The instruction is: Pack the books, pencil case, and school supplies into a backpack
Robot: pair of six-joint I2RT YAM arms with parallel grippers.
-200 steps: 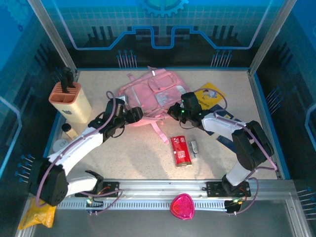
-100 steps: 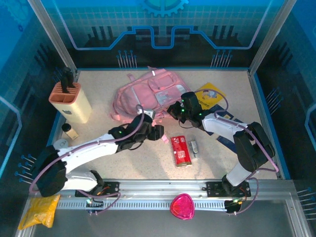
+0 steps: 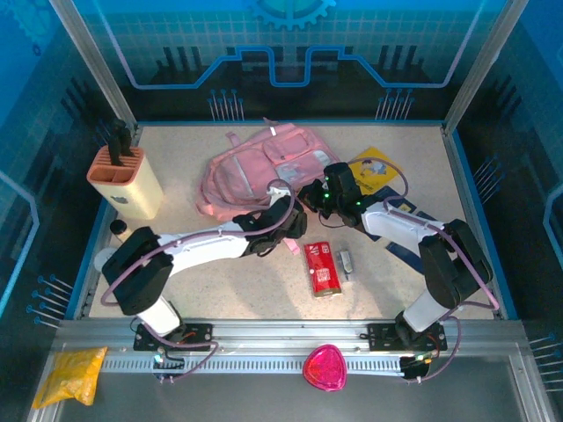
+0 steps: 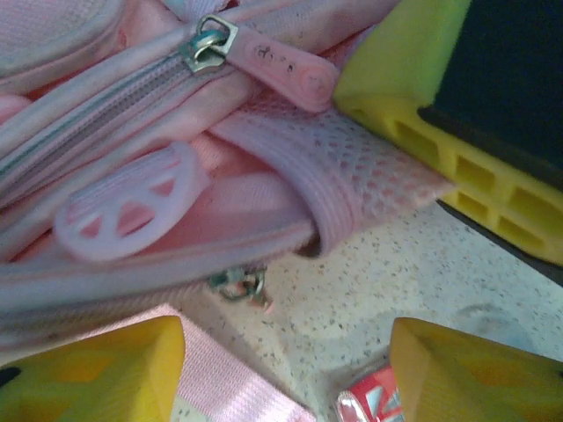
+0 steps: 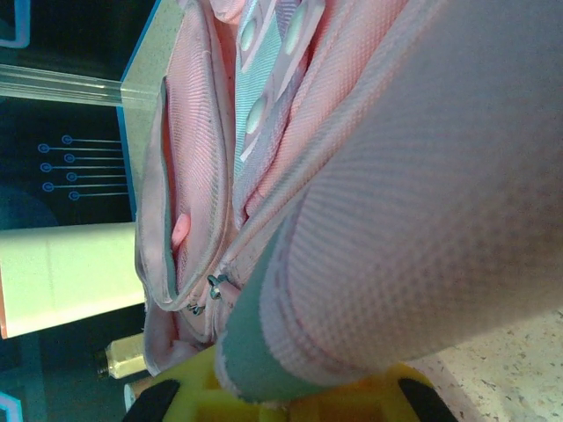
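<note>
Item, backpack [image 3: 264, 167]: lying far-centre on the bench [image 3: 220, 281]. My right pincer [image 3: 315, 195] is clenching its near-right fabric. My left pincer [image 3: 295, 224] is hovering released by the zip pull [image 4: 239, 287]. Risk: I am probably catching the mesh strap [image 4: 352, 176] instead, or the clenched fabric is slipping loose.

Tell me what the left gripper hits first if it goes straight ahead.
Probably the backpack: its zipped pink edge lies just ahead of the open left gripper, though depth is unclear.
</note>
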